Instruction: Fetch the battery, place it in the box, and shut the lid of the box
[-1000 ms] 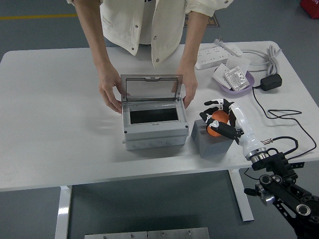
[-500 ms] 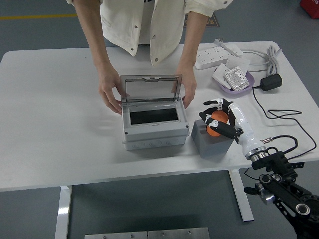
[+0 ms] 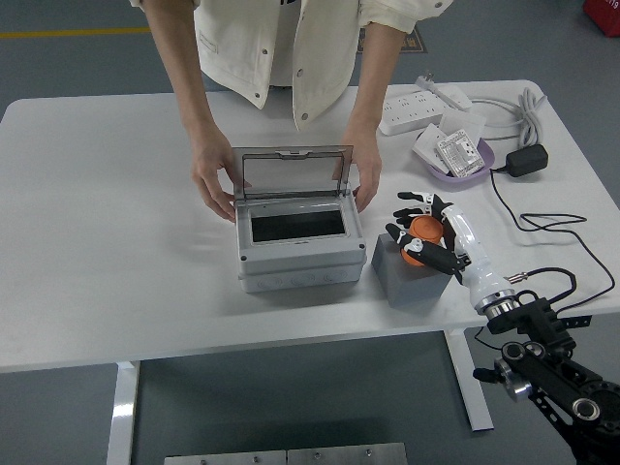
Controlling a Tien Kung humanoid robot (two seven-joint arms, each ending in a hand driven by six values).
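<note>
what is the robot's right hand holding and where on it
The right hand isn't holding anything; its fingers are open around the orange battery over the grey block. The person's hands steady the open box at its sides.

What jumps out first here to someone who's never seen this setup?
The robot's right hand at right of centre, its fingers open either side of an orange battery on top of a grey block. Just left of it stands the grey box with its clear lid raised, and a person at the far side holds the box with a hand on each side.
</note>
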